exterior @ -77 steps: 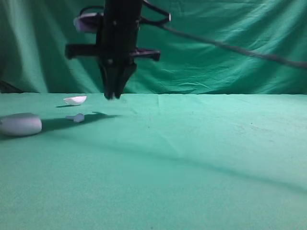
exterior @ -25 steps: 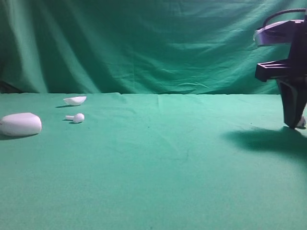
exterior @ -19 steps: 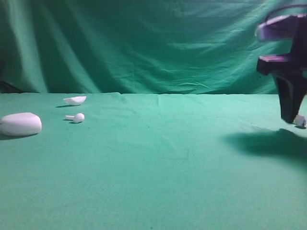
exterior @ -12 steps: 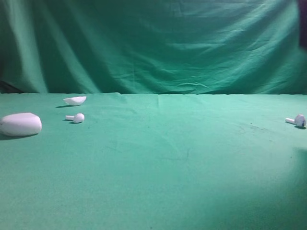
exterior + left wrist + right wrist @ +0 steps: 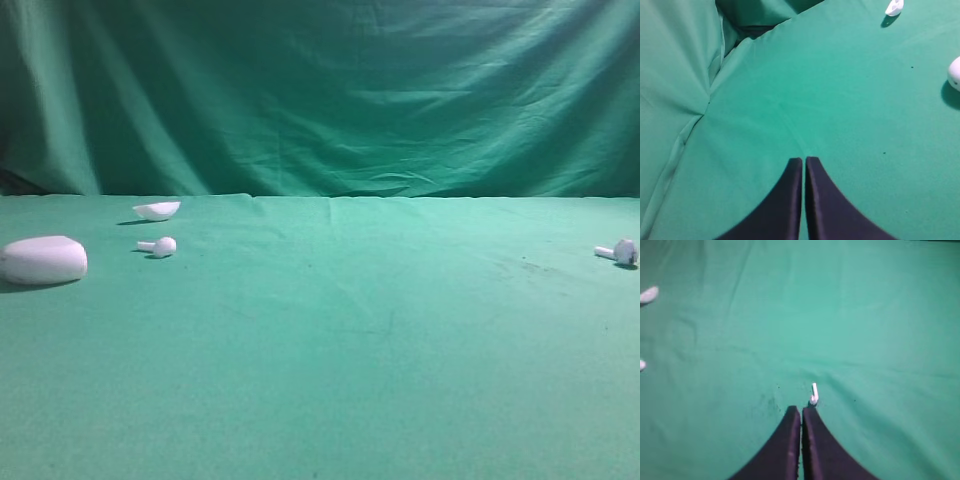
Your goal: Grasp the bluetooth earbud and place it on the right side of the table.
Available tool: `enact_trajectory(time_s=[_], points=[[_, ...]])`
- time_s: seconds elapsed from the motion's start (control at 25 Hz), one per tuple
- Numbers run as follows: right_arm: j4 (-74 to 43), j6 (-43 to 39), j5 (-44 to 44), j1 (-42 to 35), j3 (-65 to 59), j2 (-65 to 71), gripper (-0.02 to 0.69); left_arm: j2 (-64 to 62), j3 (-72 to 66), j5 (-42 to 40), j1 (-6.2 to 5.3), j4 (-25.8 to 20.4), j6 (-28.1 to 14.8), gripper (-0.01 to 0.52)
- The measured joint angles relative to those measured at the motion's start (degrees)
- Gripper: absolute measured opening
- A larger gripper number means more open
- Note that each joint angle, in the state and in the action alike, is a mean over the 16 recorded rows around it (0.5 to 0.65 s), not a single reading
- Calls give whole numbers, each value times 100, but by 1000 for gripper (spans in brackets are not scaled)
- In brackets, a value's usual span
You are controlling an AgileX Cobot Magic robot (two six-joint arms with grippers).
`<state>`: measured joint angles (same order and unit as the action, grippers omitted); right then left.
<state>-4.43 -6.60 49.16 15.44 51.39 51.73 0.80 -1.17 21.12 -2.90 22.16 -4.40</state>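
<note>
Bluetooth earbud point(image 5: 619, 252) lies free on table point(image 5: 400, 330) at far right edge, stem pointing left. R gripper point(image 5: 801, 412) clenched, empty, above cloth w/ earbud just past its tips. L gripper point(image 5: 803, 162) clenched too, nothing held

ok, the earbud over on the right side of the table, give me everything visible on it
The bluetooth earbud is tiny, white and looks like glossy plastic: a rounded head plus a short straight stem. It lies on its side on the green cloth of the table near the right edge of the high view, stem pointing left, head to the right. Nothing touches it but the cloth. In the right wrist view it sits just beyond the tips of the shut right end effector, clear of them. Finer detail is too small to tell.
</note>
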Motion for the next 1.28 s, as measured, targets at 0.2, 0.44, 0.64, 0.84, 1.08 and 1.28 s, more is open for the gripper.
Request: enact_trajectory(time_s=[0.2,0.44,0.64,0.84,1.08,1.28], points=[[245,227,160,0,-453,-1463,0,0,0,0,0,0,0,0],[558,419,202,0,-964,-2882,0,0,0,0,0,0,0,0],[641,450,183,0,-1180,-3585,0,0,0,0,0,0,0,0],[576,478,-40,0,-1403,-3894,0,0,0,0,0,0,0,0],[259,510,-746,-112,-2158,-4220,0,0,0,0,0,0,0,0],[31,520,-1497,-465,-3158,-4624,0,0,0,0,0,0,0,0]])
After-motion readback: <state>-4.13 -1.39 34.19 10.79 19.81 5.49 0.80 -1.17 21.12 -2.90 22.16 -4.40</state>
